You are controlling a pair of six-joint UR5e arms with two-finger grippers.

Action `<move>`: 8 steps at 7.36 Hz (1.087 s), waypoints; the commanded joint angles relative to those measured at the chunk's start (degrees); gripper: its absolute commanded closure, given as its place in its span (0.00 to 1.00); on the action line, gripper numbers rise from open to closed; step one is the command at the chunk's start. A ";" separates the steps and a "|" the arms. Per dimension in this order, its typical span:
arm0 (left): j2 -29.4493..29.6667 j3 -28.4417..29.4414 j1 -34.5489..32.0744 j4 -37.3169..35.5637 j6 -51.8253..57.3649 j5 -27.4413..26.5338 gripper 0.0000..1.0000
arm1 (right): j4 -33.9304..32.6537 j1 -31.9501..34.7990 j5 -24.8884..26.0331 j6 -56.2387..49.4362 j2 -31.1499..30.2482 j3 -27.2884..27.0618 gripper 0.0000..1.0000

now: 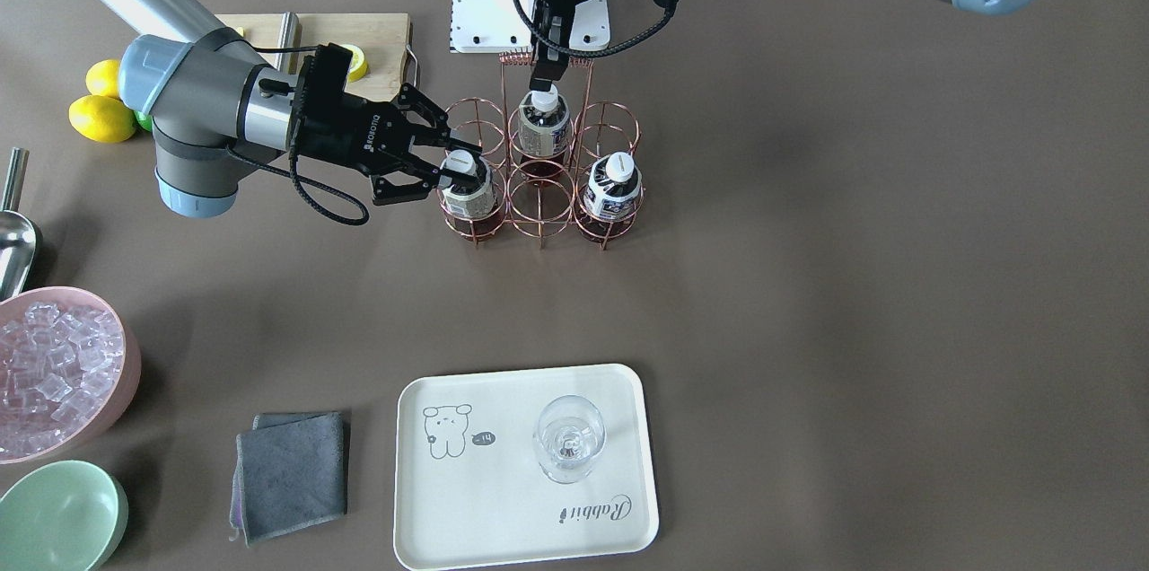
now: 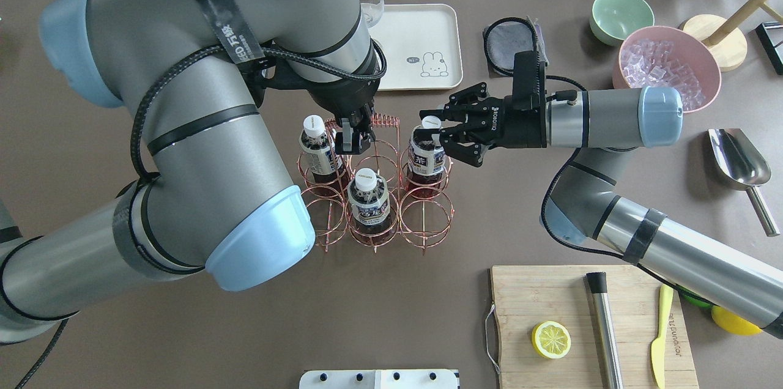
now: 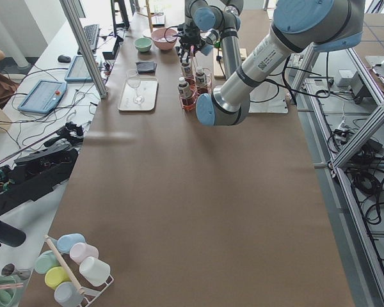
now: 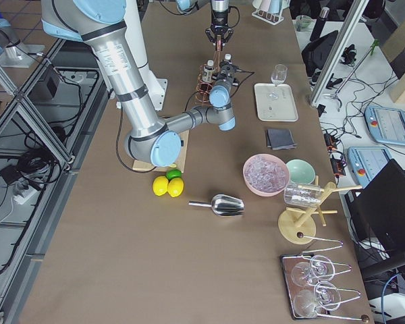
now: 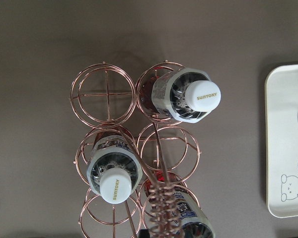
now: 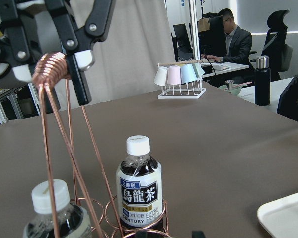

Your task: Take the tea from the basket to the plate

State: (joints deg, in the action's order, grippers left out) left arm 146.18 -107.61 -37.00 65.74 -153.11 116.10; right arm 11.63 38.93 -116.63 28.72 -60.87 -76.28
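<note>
The copper wire basket [image 1: 539,194] stands mid-table and holds three tea bottles. My right gripper [image 1: 462,165] reaches in level and is closed around the white cap and neck of one tea bottle [image 1: 471,194], which still stands in its ring; it also shows in the overhead view [image 2: 425,159]. My left gripper [image 2: 352,132] hangs from above, shut on the basket's coiled handle [image 6: 52,69]. The other two bottles [image 1: 545,127] [image 1: 612,185] sit untouched. The cream plate [image 1: 503,508] lies apart, toward the operators' side.
A clear stemmed glass [image 1: 568,438] stands on the plate. A grey cloth [image 1: 292,472], a pink bowl of ice [image 1: 54,373] and a green bowl [image 1: 58,517] lie beside it. A cutting board [image 2: 593,328] and a metal scoop [image 2: 740,163] lie on my right.
</note>
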 commanded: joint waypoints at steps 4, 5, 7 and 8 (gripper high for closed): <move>-0.28 -0.05 0.00 -0.09 0.00 0.00 1.00 | -0.64 3.77 0.00 5.98 0.40 -6.58 1.00; -0.28 0.04 0.00 -0.09 0.00 0.00 1.00 | -3.08 5.52 -0.26 7.83 0.40 -9.82 1.00; -0.28 -0.05 -0.09 -0.09 0.00 0.00 1.00 | -8.17 9.04 -0.70 10.55 0.40 -16.24 1.00; -0.36 -0.05 -0.09 -0.09 0.09 0.00 1.00 | -11.07 11.67 -0.79 11.00 0.58 -18.18 1.00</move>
State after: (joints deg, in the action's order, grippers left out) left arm 145.90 -107.64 -37.04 65.66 -153.10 116.10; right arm 5.24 46.65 -117.19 38.12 -60.47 -90.22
